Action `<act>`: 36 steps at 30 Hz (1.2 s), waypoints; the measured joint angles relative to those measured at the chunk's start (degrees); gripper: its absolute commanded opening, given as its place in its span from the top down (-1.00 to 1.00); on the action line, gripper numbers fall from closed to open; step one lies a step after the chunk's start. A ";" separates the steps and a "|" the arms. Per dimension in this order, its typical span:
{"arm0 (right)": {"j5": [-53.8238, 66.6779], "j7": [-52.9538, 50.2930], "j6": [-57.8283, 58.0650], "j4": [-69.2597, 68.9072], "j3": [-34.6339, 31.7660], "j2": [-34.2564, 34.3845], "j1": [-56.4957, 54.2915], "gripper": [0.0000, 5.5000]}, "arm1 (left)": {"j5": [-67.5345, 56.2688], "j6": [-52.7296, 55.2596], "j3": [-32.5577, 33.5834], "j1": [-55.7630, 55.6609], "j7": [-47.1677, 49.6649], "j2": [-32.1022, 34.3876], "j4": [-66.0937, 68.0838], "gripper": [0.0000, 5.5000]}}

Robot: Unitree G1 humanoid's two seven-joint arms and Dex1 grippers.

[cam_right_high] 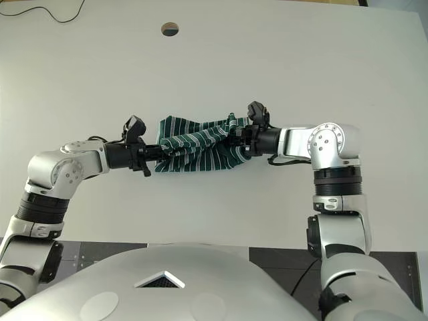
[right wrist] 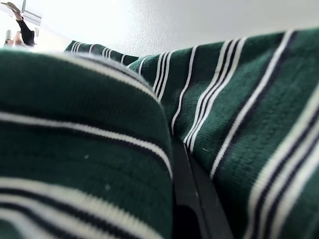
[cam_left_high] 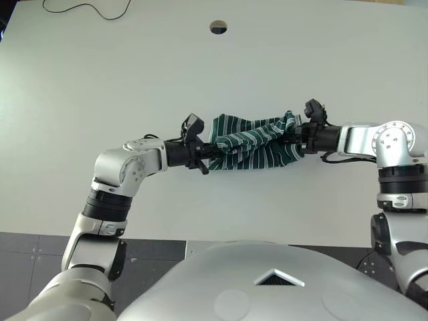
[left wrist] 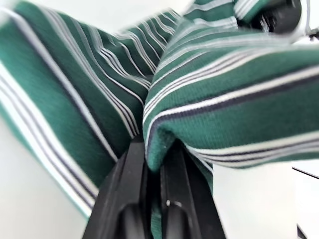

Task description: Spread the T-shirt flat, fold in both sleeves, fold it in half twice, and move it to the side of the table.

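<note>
Evidently the folding step is in hand: the bunched T-shirt [cam_left_high: 251,144] stretches over the counter [cam_left_high: 100,87] between the left end effector [cam_left_high: 204,155], clenched on its 9 o'clock end, and the right end effector [cam_left_high: 294,137], clenched at 3 o'clock. Next, I judge, the fold needs laying flat.

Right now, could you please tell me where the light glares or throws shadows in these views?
Left eye view: the white table is evenly lit, with no hard glare; the T-shirt has dark shaded folds. Right wrist view: the room beyond the T-shirt is washed out bright. Left wrist view: the table behind the cloth is glaringly white, the left gripper dark against it.
</note>
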 measured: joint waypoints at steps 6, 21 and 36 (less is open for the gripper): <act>-3.46 4.72 -2.07 0.71 1.09 -0.29 -0.19 0.92 | -1.16 3.14 5.01 -1.51 2.06 -3.21 3.00 0.96; -4.71 7.63 -0.09 2.00 -5.01 -0.88 -0.20 0.10 | -0.48 3.32 9.64 -2.56 4.63 -7.56 8.02 0.52; -6.07 7.06 -9.43 -0.75 -16.77 -0.97 0.23 -0.07 | 0.05 0.79 15.59 -3.97 5.54 -9.44 11.47 0.52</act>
